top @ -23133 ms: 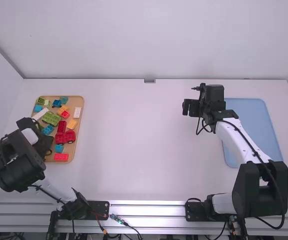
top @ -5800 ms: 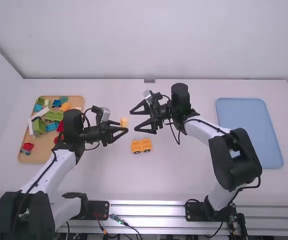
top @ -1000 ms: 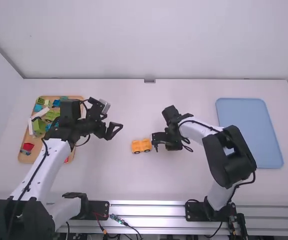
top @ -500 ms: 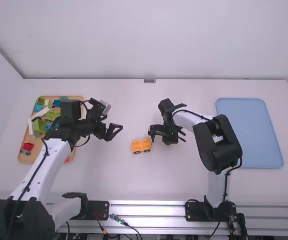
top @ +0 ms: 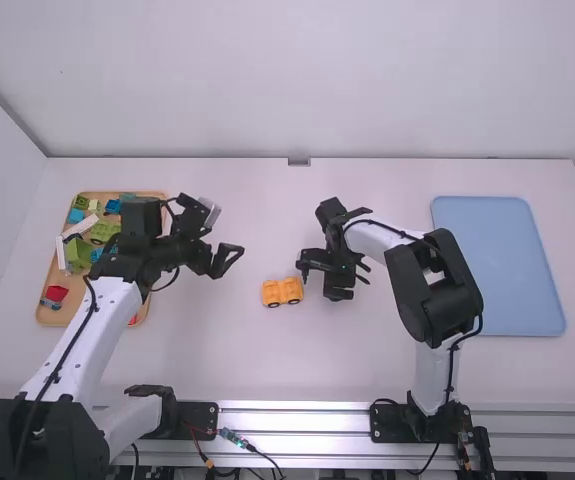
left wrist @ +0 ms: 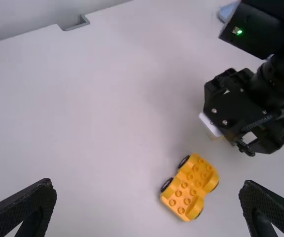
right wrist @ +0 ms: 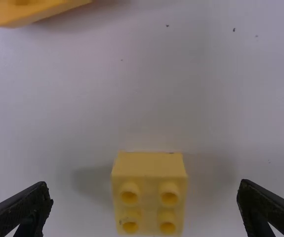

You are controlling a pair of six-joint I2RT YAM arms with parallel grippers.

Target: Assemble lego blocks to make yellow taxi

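Yellow block [right wrist: 150,192] sits between the spread fingers of the right gripper [top: 320,276], touched by neither

The high view takes in the whole table [top: 397,370]: a tan tray [top: 44,315] of bricks by the left edge, towards the far-left corner, and a blue tray [top: 498,270] towards the right edge. The left wrist view shows the studs across the top of the yellow-orange car base [top: 283,291], with the right gripper near it. The right wrist view looks closely at the block on the tabletop, four studs visible, with part of the car base at the picture's edge.

There are two trays, one car base, one block outside the tan tray and two grippers. Two long white bricks [top: 82,228] are visible in the tan tray.

The car base stands about midway between the table's left and right edges, just left of the right gripper. The block lies to the right of the base, with a gap to each of that gripper's fingers. The left gripper [top: 231,260] is empty too, fingers wide apart, above the table left of the car base and towards the far edge.
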